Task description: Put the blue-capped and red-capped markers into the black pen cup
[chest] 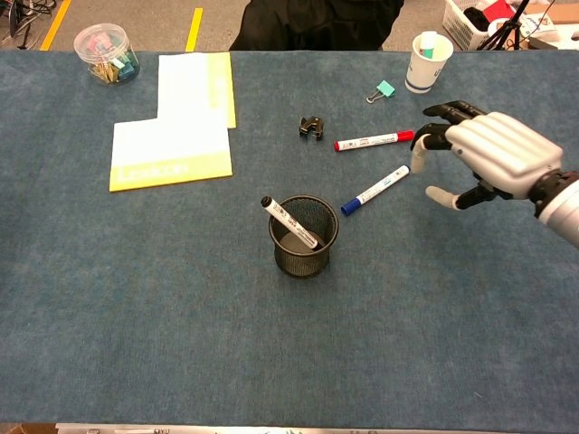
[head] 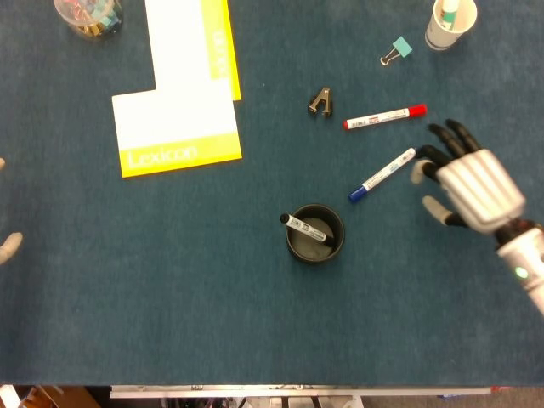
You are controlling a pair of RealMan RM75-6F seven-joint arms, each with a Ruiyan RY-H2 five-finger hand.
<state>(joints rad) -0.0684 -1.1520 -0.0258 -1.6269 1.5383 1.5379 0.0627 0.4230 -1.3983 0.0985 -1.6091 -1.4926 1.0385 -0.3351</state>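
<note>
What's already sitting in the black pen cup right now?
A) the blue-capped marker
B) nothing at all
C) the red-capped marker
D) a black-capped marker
D: a black-capped marker leans inside the black pen cup, while the red-capped marker and the blue-capped marker lie on the table beside it.

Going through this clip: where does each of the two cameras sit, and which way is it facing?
Head view: high above, looking straight down on the table; shows the right hand and the left hand at the frame's edge.
Chest view: lower, looking forward across the table to the floor beyond; shows only the right hand.
Both share the black pen cup, blue-capped marker and red-capped marker.
</note>
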